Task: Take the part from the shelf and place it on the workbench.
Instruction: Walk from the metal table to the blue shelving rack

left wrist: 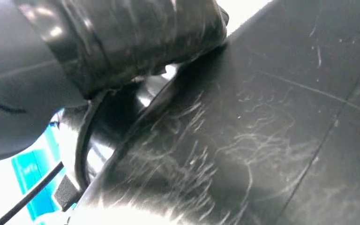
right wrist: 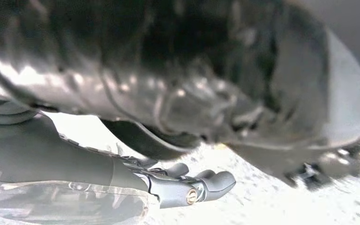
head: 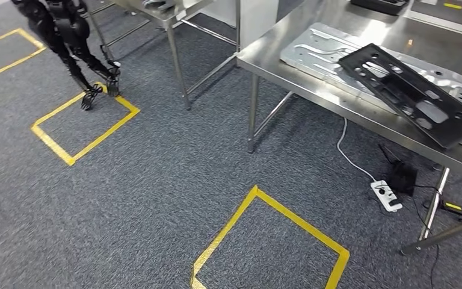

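The black part [head: 412,93] lay on the steel worktop [head: 337,18], resting on a silver pressed panel [head: 319,54] rather than on bare steel. In the head view its long axis ran from the upper left to the lower right, roughly parallel to the near edge of the worktop. Its lower-right corner reached that edge; whether it overhung could not be determined.

The part lay ahead and to the right of the robot, with grey carpet floor [head: 156,180] between the robot and the worktop legs. By that bearing, the right arm was judged the nearer one.

The right hand [right wrist: 192,185] appeared in the right wrist view with its fingers [right wrist: 218,180] extended, lying loosely side by side and holding nothing, over a pale speckled surface. In the left wrist view, a grey mass taken to be the left hand [left wrist: 14,103] lay against a dark, scratched surface; the state of its fingers could not be determined.

Neither hand touched the part. Placement was judged essentially complete. Any further move would leave the part where it lay.
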Controlling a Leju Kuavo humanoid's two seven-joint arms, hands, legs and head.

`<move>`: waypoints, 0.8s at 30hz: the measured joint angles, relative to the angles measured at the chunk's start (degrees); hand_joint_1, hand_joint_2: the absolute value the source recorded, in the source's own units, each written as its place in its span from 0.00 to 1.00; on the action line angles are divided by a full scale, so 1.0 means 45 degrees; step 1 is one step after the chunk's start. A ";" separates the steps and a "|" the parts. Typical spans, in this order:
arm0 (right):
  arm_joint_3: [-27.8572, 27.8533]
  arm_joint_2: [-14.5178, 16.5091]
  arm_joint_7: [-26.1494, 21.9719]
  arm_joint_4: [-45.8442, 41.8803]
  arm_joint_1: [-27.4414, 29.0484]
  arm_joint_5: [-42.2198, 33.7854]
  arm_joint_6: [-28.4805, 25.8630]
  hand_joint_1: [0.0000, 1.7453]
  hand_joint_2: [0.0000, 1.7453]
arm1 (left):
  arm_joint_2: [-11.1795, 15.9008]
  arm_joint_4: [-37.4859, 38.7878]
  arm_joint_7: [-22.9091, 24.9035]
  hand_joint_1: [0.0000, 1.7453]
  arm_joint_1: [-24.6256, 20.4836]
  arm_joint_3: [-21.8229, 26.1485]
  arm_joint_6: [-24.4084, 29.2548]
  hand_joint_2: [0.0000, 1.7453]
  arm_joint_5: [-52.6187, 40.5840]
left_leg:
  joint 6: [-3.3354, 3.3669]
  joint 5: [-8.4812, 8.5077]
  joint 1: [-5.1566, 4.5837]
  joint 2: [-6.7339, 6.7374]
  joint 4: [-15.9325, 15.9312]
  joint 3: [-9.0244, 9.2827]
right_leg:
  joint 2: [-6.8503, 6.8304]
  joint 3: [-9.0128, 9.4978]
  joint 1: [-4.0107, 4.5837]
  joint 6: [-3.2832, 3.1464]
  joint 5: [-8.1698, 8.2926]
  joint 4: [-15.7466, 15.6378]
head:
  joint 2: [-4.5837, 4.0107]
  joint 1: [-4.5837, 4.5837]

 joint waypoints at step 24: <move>0.0000 0.0074 -0.0096 0.0018 0.0002 -0.0205 -0.0578 0.00 0.00 | 0.0053 0.0000 0.0040 0.00 0.0070 0.0039 0.0153 0.00 -0.0137 | 0.0482 0.1044 -0.0201 -0.1613 -0.3001 0.1498 | 0.1358 -0.0166 0.0051 0.0106 0.0152 -0.0025 | 0.0000 0.0227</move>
